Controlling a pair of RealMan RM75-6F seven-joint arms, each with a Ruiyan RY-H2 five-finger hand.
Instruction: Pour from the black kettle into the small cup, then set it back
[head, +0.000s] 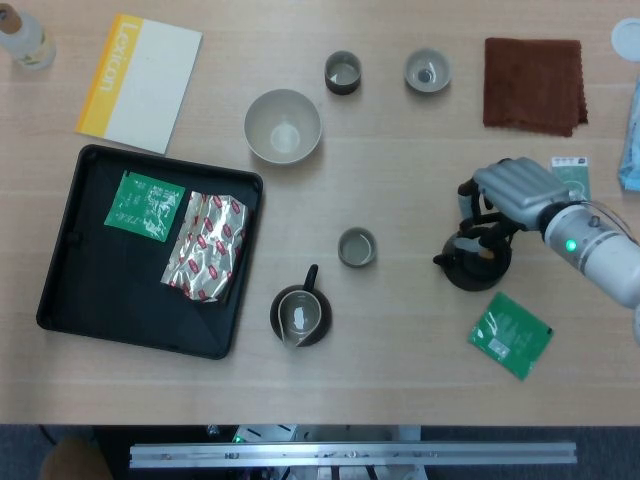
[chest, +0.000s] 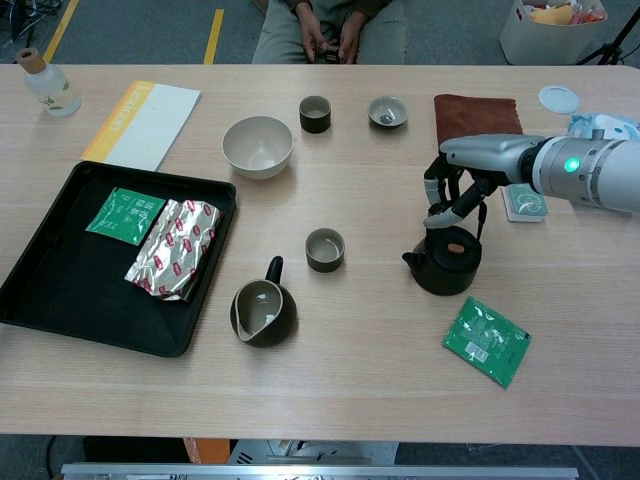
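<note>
The black kettle (head: 477, 263) (chest: 446, 264) stands right of centre, its spout pointing left toward the small cup. My right hand (head: 512, 188) (chest: 468, 172) is over it, fingers curled down around its top handle, gripping it. The small cup (head: 357, 247) (chest: 325, 250) stands upright at mid-table, about a hand's width left of the spout. Whether the kettle's base touches the table or hangs just above it is unclear. My left hand shows in neither view.
A dark pitcher (head: 300, 316) stands in front of the cup, a green packet (head: 511, 335) lies right of it near the kettle. A black tray (head: 90, 285) with packets is at the left. Behind are a pale bowl (head: 283, 127), two cups and a brown cloth (head: 535, 82).
</note>
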